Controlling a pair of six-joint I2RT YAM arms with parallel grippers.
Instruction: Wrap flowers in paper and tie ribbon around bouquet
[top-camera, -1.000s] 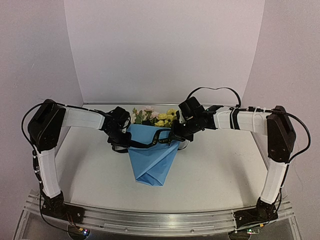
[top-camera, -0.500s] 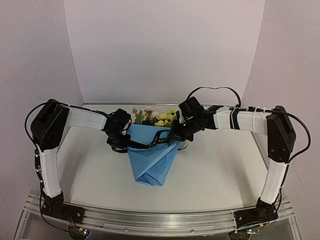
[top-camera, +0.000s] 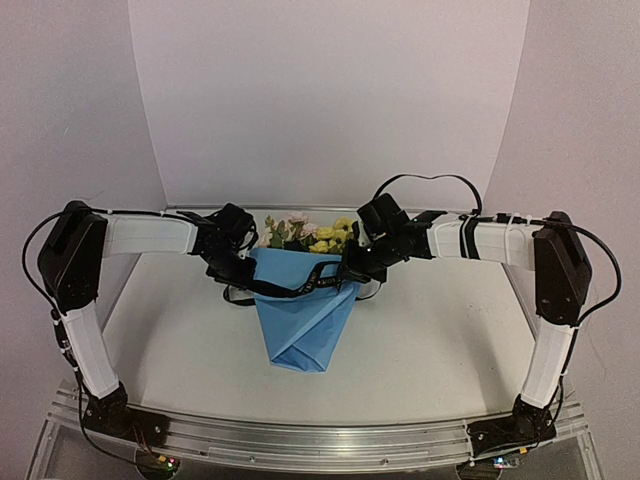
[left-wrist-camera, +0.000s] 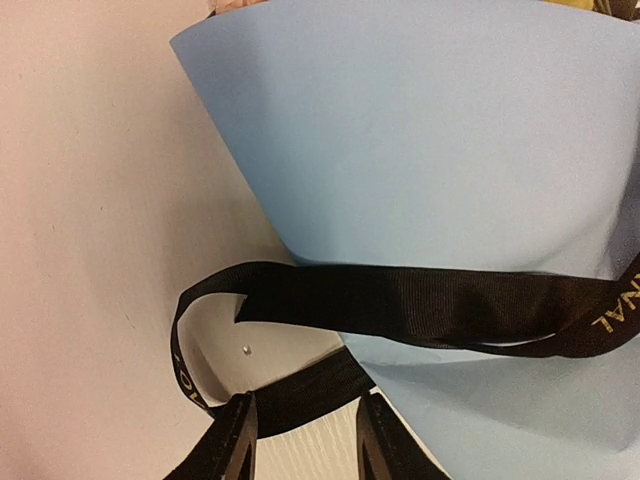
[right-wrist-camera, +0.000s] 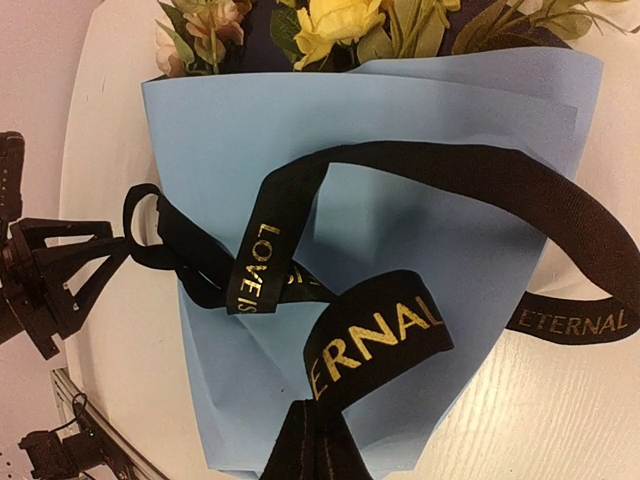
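White table holds the bouquet just ahead of the left gripper, whose fingers stand apart with the ribbon between them, running sideways across the paper to the right gripper, shut tight on it.

Black ribbon (looped left) — across blue paper
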